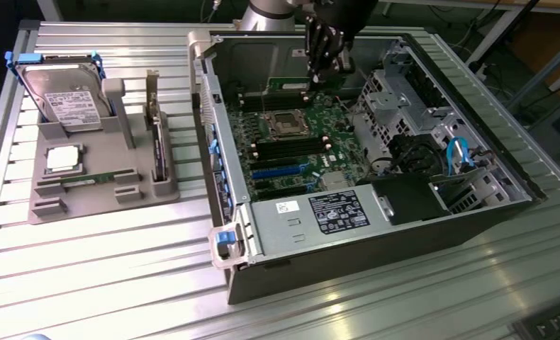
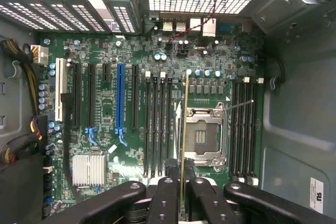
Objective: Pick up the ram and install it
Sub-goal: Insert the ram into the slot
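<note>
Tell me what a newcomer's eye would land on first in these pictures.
The open computer case with its bare green motherboard dominates the middle of the metal table. Above the board hangs the gripper, jaws closed on the ram, a thin green strip seen edge-on. On the exterior view's left, a grey holder carries a silver hard drive with blue tabs.

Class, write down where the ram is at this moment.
The ram is held in the jaws inside the open computer case, over the motherboard; in the wrist view it lines up between the memory slots and the CPU socket.
</note>
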Robot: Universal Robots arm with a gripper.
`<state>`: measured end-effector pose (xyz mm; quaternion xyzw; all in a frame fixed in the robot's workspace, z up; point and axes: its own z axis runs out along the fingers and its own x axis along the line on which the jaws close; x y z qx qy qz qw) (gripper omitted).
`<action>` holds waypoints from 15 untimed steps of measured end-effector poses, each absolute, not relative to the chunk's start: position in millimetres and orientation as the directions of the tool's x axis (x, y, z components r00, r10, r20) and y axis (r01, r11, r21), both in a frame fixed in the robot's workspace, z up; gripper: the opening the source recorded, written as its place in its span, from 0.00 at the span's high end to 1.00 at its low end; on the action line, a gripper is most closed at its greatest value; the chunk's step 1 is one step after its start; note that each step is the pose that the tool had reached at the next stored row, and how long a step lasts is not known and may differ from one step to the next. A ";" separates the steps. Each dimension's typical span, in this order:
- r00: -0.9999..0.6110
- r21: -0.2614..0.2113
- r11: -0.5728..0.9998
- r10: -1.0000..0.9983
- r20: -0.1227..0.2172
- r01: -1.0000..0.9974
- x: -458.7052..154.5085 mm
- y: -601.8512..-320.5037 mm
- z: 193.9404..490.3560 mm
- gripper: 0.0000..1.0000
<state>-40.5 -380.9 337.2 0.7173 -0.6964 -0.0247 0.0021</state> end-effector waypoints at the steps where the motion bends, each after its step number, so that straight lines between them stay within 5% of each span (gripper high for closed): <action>1: 0.029 0.037 -0.030 -0.999 -0.033 -0.999 -40.5 -380.9 336.6 0.86; 15: 0.029 0.037 -0.030 -0.999 -0.029 -0.999 -40.5 -380.9 311.9 0.86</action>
